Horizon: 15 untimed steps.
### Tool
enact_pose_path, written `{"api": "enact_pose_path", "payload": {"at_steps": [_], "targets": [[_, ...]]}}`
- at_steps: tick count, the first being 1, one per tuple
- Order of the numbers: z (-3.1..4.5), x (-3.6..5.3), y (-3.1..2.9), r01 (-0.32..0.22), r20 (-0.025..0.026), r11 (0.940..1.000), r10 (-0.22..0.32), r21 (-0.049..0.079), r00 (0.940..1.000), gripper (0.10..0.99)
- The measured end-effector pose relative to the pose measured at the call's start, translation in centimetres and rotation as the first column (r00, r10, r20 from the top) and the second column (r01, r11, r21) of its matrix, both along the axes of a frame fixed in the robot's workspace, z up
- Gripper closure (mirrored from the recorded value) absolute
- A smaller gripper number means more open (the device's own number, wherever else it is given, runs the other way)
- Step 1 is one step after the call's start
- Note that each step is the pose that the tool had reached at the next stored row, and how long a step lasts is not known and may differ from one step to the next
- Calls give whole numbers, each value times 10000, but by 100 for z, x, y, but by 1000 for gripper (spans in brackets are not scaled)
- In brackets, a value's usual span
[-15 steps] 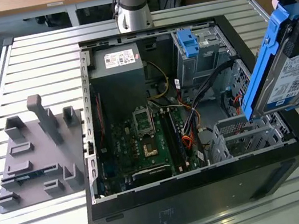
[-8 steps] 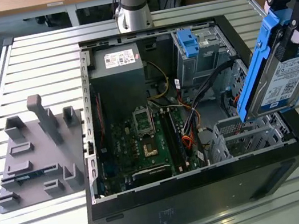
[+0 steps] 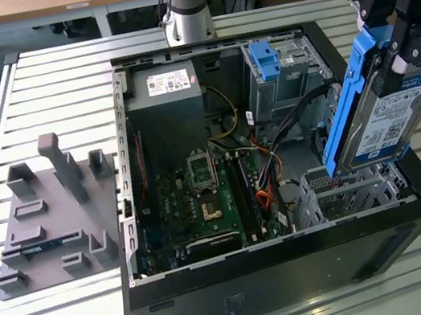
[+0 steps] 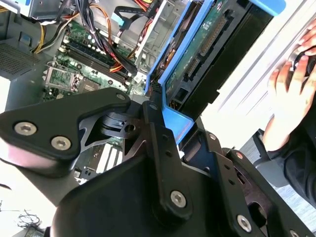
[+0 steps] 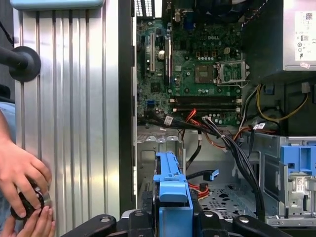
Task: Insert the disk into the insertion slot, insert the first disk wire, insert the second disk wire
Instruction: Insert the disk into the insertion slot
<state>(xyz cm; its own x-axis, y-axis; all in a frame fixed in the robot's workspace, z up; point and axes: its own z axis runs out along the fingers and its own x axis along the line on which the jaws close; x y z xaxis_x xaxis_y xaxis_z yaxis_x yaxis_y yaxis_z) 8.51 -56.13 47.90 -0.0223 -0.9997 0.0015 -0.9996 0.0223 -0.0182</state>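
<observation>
The tool (image 3: 397, 39) is clenched on the disk (image 3: 382, 115), gripping it by the blue carrier (image 5: 170, 187). It holds the disk steeply tilted over the corner of the open computer case (image 3: 296, 273) at the exterior view's right. The disk's lower end hangs right at the insertion slot (image 3: 351, 191), the low perforated cage (not the taller grey bay (image 3: 281, 71) with the blue tab further back). I cannot tell whether it touches the cage's rim.

As I judge it, the first step is under way but not done, since the disk is not lying flat in the slot. Neither wire looks plugged into it. The black and orange cables (image 3: 289, 119) lie loose across the case, between the motherboard (image 3: 200, 192) and the cage.

In the first wrist view a person's hands (image 5: 24, 187) hold a small dark round object beside the slatted worktop (image 5: 74, 98), well apart from the inside of the case.
</observation>
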Motion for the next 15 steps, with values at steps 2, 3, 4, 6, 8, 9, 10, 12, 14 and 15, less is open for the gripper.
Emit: {"api": "enact_pose_path", "payload": {"at_steps": [2,3,4,6,8,9,10,12,14,15], "targets": [[-36,-4,8,-27,0,10000,27,1,10000,718],[-55,-8,9,-46,0,10000,46,3,10000,718],[-74,-13,9,-82,0,10000,82,5,10000,718],[-100,-15,11,-203,0,9998,203,7,9998,718],[-116,-16,11,-290,0,9996,290,7,9996,718],[-122,-17,11,-318,0,9995,318,7,9995,718],[-128,-17,11,-344,0,9994,344,5,9994,718],[-143,-23,17,-363,0,9993,363,6,9993,718],[-153,-31,43,-365,0,9993,365,5,9993,718],[-159,-31,61,-365,0,9993,365,7,9993,718]]}}
